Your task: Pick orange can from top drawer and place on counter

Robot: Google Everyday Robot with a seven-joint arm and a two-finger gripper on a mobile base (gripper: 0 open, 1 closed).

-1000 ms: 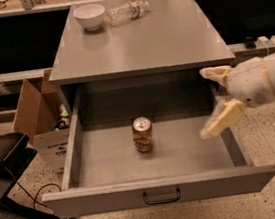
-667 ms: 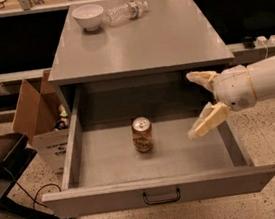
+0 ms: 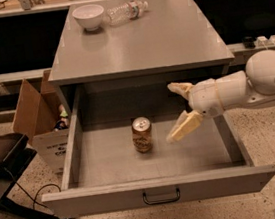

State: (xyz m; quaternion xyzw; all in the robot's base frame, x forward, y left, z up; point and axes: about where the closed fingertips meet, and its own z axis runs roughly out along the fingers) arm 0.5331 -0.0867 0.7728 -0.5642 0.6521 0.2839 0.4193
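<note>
orange can upright in top drawer | orange-brown, silver top | gripper near it, 2 fingers spread

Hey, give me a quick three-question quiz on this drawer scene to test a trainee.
1. True or false: the small orange-brown drink can stands upright inside the open wide grey top drawer.
2. The robot's cream two-finger gripper is: A) shut on the can; B) open, above the drawer floor, right of the can, not touching it; C) pressing on the can's top.
3. Fill in: beside the white bowl on the flat grey counter lies a clear plastic ____.
Key: 1 true; 2 B; 3 bottle.
</note>
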